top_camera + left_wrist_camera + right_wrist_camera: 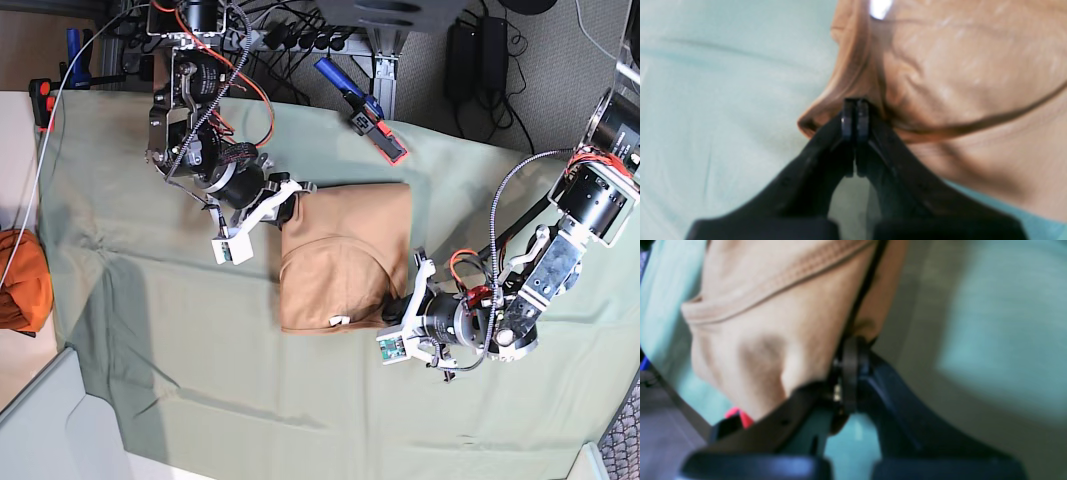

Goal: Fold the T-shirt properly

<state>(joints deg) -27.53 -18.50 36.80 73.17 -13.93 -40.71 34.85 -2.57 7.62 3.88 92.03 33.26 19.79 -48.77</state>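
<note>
The tan T-shirt (340, 255) lies folded in a rough rectangle on the pale green sheet, its small white label (340, 321) at the near edge. My right gripper (291, 204) is shut on the shirt's far left corner. In the right wrist view the jaws (849, 350) pinch the tan cloth (773, 323) beside a stitched hem. My left gripper (400, 303) is shut on the shirt's near right edge. In the left wrist view the jaws (855, 111) are closed on a lifted fold of the shirt (957, 83), with the label (880, 8) at the top.
The pale green sheet (150, 330) covers the table. A darker orange cloth bundle (20, 280) sits at the left edge. A blue and red tool (365, 115) lies at the back, near cables and the arm mounts. A red-buttoned box (42, 95) is at the far left.
</note>
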